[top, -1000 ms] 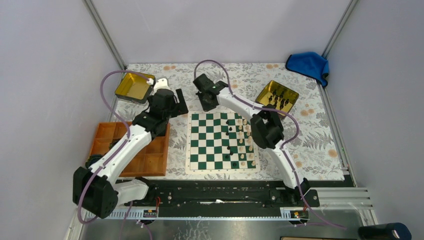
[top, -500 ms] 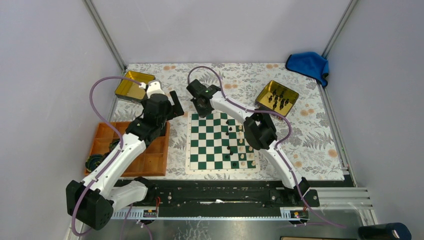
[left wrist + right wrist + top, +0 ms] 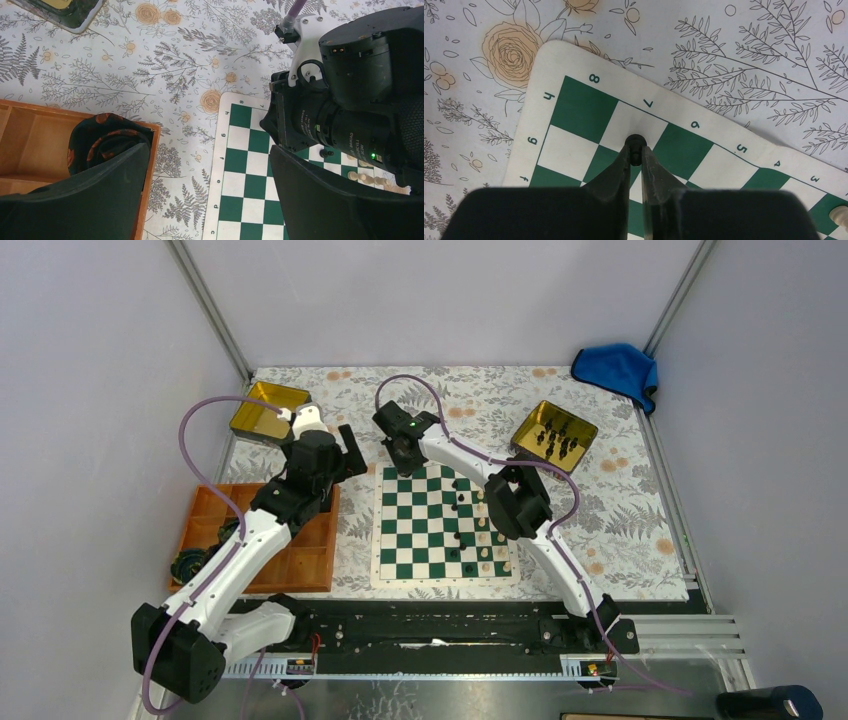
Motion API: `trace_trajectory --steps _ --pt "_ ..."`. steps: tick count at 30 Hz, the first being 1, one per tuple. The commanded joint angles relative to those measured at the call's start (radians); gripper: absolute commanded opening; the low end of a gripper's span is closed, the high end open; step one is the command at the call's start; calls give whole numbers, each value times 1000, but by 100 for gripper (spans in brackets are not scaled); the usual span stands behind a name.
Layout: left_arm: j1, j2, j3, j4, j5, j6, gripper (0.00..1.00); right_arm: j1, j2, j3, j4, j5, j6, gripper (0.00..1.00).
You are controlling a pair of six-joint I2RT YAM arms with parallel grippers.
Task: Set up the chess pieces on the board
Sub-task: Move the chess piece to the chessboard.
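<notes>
my right gripper (image 3: 637,154) is pinched narrow on a small black piece (image 3: 636,141), low over the board (image 3: 583,106) at its 7–8 corner. i judge the piece light, rigid and slippery, so grip just under the head. left gripper (image 3: 209,152) hangs wide and empty.

within the last second the right gripper (image 3: 402,458), pinching a small black chess piece (image 3: 635,141), moved left and nearer, from beyond the far edge of the green-and-white checked mat board (image 3: 392,540) to its far left corner. the left arm (image 3: 250,540) swung leftward; its purple cable (image 3: 200,405) loop widened.
</notes>
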Motion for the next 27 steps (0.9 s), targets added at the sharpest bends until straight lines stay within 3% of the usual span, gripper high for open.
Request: trace_trajectory --steps 1,14,16,22,27 --pt "6 -8 -5 19 -18 1 99 8 19 45 13 -1 4 8" --pt "6 8 -7 26 -14 6 99 8 40 63 11 -5 1 10" --pt "6 11 -5 27 -14 9 99 9 40 62 12 -8 -2 16" --pt "6 31 7 28 -9 14 99 9 18 32 34 -1 -17 47" --pt "6 45 21 29 -6 19 99 8 -12 18 48 14 -31 54"
